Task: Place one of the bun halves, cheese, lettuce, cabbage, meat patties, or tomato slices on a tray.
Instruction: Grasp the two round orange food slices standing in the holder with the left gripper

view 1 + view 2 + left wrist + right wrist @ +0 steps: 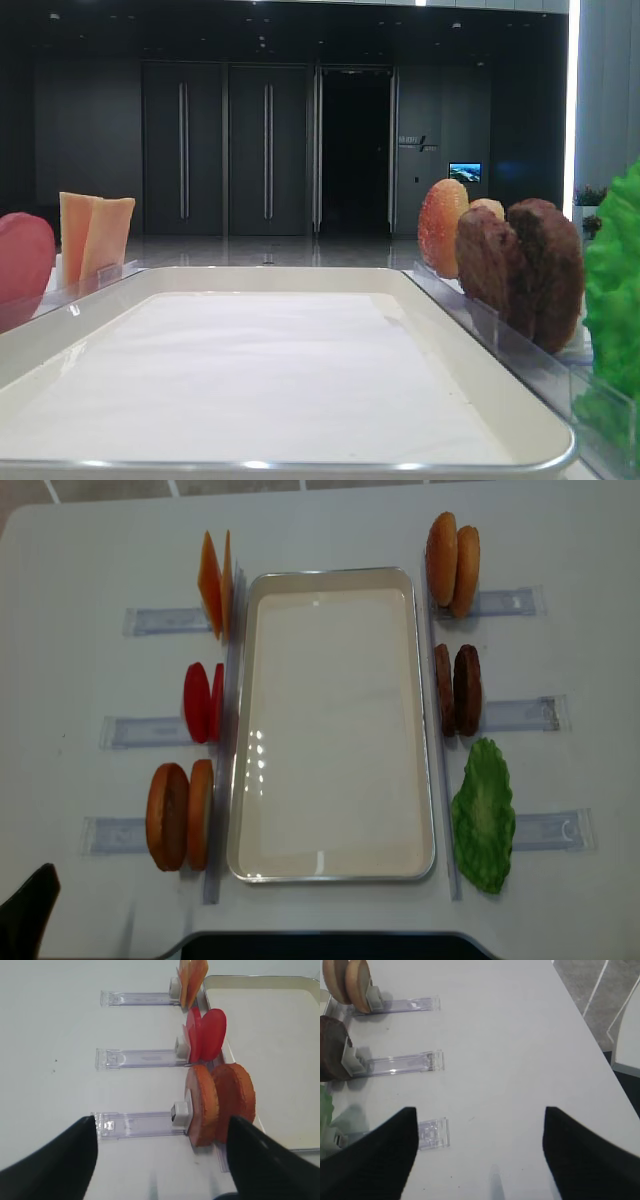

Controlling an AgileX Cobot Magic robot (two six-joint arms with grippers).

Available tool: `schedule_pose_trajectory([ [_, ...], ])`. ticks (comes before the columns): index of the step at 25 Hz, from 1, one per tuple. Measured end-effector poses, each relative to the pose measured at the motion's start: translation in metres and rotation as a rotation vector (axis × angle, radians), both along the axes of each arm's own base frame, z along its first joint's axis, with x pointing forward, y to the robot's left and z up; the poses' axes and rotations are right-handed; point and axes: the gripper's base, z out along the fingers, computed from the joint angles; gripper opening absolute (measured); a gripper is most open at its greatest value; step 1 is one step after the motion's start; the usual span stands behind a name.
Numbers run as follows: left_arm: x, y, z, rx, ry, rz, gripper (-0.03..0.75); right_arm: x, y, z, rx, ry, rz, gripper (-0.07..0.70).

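The empty white tray (330, 865) lies mid-table. To its left stand cheese slices (215, 585), tomato slices (203, 702) and bun halves (180, 815) in clear racks. On its right are more bun halves (452, 550), meat patties (458, 690) and lettuce (484, 815). No cabbage is in view. My left gripper (161, 1130) is open and empty, low over the table just short of the orange bun halves (217, 1102). Open and empty too, my right gripper (480, 1115) hovers over bare table to the right of the lettuce (324, 1110) and patties (330, 1055).
Clear plastic rails (515, 715) stick out from each rack toward the table's sides. The table's right edge (592, 1040) runs near the right gripper, with floor beyond. A dark part of the left arm (30, 920) shows at the near left corner.
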Motion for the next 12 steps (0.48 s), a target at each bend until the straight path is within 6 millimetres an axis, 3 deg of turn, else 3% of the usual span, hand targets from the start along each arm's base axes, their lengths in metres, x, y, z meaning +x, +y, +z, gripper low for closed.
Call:
schedule_pose_trajectory([
  [12,0.0,0.0,0.0,0.0,0.0,0.0,0.478,0.0,0.0,0.0,0.0,0.0,0.0,0.524],
])
